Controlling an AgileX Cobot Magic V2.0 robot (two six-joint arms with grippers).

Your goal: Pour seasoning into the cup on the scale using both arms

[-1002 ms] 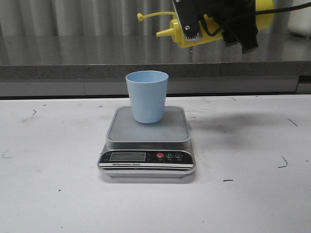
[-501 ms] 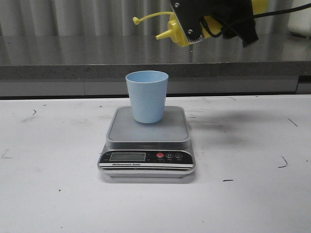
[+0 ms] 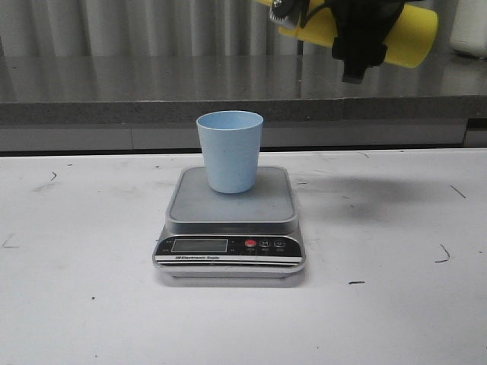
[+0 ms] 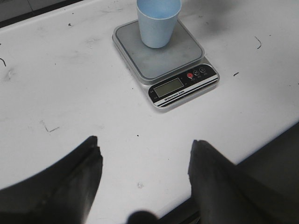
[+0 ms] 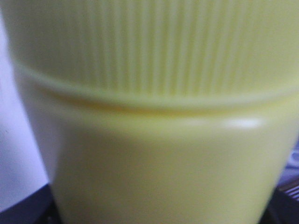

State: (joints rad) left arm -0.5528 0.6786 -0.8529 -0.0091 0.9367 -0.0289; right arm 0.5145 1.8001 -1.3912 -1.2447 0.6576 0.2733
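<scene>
1. At the top right of the front view, the right gripper (image 3: 351, 34) clamps the yellow seasoning bottle (image 3: 407, 32) around its body, the bottle lying nearly sideways.
2. The cup (image 3: 230, 150) stands mid-frame on the scale (image 3: 230, 228), directly under nothing.
3. The left gripper (image 4: 145, 184) hangs part open and empty over the table (image 4: 56, 93).
4. The squeeze bottle likely yields under pressure; a mid-body hold suits it. The cup looks light and tippable.
</scene>
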